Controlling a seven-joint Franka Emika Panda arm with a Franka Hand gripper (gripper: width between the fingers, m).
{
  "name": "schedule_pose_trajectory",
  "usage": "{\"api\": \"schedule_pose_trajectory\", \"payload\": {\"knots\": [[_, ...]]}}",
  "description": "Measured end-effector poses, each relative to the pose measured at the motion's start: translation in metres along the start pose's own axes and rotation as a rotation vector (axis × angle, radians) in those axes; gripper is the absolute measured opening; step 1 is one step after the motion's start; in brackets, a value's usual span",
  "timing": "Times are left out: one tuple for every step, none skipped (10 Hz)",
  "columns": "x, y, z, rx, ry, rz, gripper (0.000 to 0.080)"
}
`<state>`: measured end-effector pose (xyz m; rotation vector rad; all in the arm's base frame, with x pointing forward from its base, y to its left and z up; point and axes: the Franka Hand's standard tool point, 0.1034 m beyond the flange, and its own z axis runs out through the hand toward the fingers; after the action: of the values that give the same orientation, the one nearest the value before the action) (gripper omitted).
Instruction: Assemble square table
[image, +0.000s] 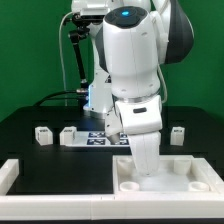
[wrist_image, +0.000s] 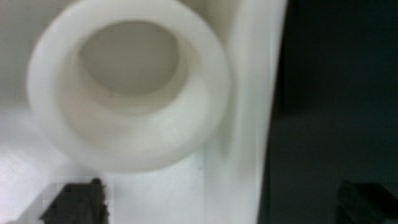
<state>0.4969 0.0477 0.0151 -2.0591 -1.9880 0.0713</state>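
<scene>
A green backdrop (image: 30, 50) hangs behind a black surface (image: 30, 150). The white Franka arm (image: 135, 60) fills the middle of the exterior view and reaches down toward the near edge of the surface.

The square tabletop (image: 190, 178), a white plastic slab with round corner sockets, lies flat at the front of the surface, toward the exterior view's right. The arm's lowest part comes down over its far edge, left of the middle. Three short white legs show behind it. Two are on the exterior view's left, leg one (image: 42, 133) and leg two (image: 68, 135), near each other. The third leg (image: 176, 133) is on the exterior view's right, well apart from them. Each leg carries a small black-white tag, too small to read.

The marker board (image: 95, 139) lies flat between the legs, partly hidden by the arm, and its tag patterns are also too small to make out. A long white L-shaped rail (image: 50, 172) lies at the front left, just beside the tabletop.

The wrist view is blurred and very close. One round corner socket (wrist_image: 128, 80) fills most of it, with the slab's edge against the dark surface. The gripper (wrist_image: 217, 205) is spread wide. One dark fingertip (wrist_image: 71, 203) shows over the slab and the other shows over the bare surface, and nothing is held between them.
</scene>
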Motion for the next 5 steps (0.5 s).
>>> {"api": "schedule_pose_trajectory", "payload": {"knots": [[-0.003,-0.009,-0.013,-0.028,-0.012,0.088,0.0648],[-0.004,-0.023,-0.025,-0.036,-0.031,0.174,0.0648],[0.002,-0.035,-0.037,-0.047,-0.046,0.234,0.0648],[0.013,-0.046,-0.045,-0.059,-0.059,0.308,0.0648],[0.022,-0.059,-0.049,-0.041,-0.075,0.479,0.0648]]}}
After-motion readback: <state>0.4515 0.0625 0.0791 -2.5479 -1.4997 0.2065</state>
